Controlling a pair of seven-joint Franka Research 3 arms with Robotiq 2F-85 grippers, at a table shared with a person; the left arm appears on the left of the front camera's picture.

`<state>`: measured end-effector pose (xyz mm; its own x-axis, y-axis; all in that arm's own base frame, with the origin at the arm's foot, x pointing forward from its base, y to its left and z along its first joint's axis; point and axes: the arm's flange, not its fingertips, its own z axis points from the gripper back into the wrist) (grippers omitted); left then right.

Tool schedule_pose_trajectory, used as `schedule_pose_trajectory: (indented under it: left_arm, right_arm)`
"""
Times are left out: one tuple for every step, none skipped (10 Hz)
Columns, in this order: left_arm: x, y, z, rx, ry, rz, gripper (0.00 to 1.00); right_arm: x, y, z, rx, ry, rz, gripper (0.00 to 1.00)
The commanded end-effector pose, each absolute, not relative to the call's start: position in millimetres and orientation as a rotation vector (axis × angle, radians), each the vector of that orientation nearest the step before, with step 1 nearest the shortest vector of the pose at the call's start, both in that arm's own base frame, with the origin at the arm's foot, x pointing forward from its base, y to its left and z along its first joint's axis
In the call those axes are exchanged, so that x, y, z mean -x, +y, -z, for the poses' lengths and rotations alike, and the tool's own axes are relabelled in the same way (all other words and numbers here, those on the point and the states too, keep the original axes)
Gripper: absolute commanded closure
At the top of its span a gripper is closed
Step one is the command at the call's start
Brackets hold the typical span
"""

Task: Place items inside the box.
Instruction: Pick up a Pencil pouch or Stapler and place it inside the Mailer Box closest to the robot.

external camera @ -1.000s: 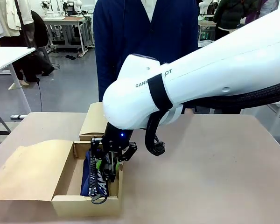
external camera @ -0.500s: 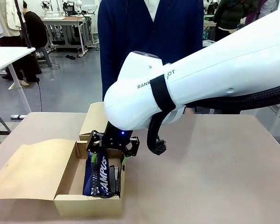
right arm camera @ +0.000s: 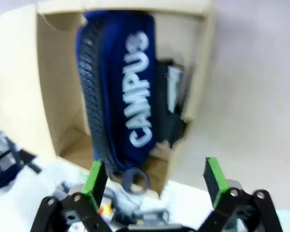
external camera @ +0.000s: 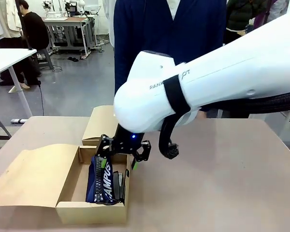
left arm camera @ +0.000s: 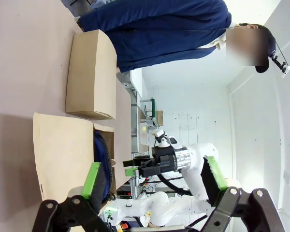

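The navy-blue "CAMPUS" pencil case (external camera: 102,179) lies in the open cardboard box (external camera: 89,211), with the black stapler (external camera: 118,185) beside it against the right wall. My right gripper (external camera: 118,163) hovers just above the box's far end, open and empty. Looking down from the right wrist, the pencil case (right arm camera: 125,87) and stapler (right arm camera: 171,104) lie beyond the open right gripper (right arm camera: 154,178). My left gripper (left arm camera: 153,176) is open with nothing between its fingers; the box (left arm camera: 63,154) and pencil case (left arm camera: 101,150) appear sideways beyond it.
The box's lid flap (external camera: 31,176) lies spread to the left. A second tan cardboard box (external camera: 99,124) sits just behind it. A person in a dark blue jacket (external camera: 169,34) stands at the far edge. Bare tabletop (external camera: 222,183) stretches to the right.
My right gripper let go of the navy pencil case inside the box, opened, and rose above the box. The pencil case now rests in the box beside the stapler.
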<state>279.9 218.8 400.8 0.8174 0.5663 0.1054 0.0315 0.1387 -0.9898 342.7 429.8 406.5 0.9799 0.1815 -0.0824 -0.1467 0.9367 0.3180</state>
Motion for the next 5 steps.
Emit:
schedule_pose_trajectory:
  left_arm:
    - [-276, 215, -401, 1.402, -0.548, -0.399, 0.0]
    - [-276, 215, -401, 1.402, -0.548, -0.399, 0.0]
    - [-276, 215, -401, 1.402, -0.548, -0.399, 0.0]
    - [-276, 215, -401, 1.402, -0.548, -0.399, 0.0]
    - [-276, 215, -401, 1.402, -0.548, -0.399, 0.0]
  right_arm:
    - [-348, 333, -453, -0.372, 0.246, -0.27, 0.0]
    - [-349, 279, -468, -0.368, 0.237, -0.31, 0.0]
    - [-342, 222, -480, -0.474, 0.228, -0.373, 0.0]
    - [-332, 173, -486, -0.572, 0.198, -0.431, 0.0]
    - [-323, 121, -489, -0.72, 0.141, -0.44, 0.0]
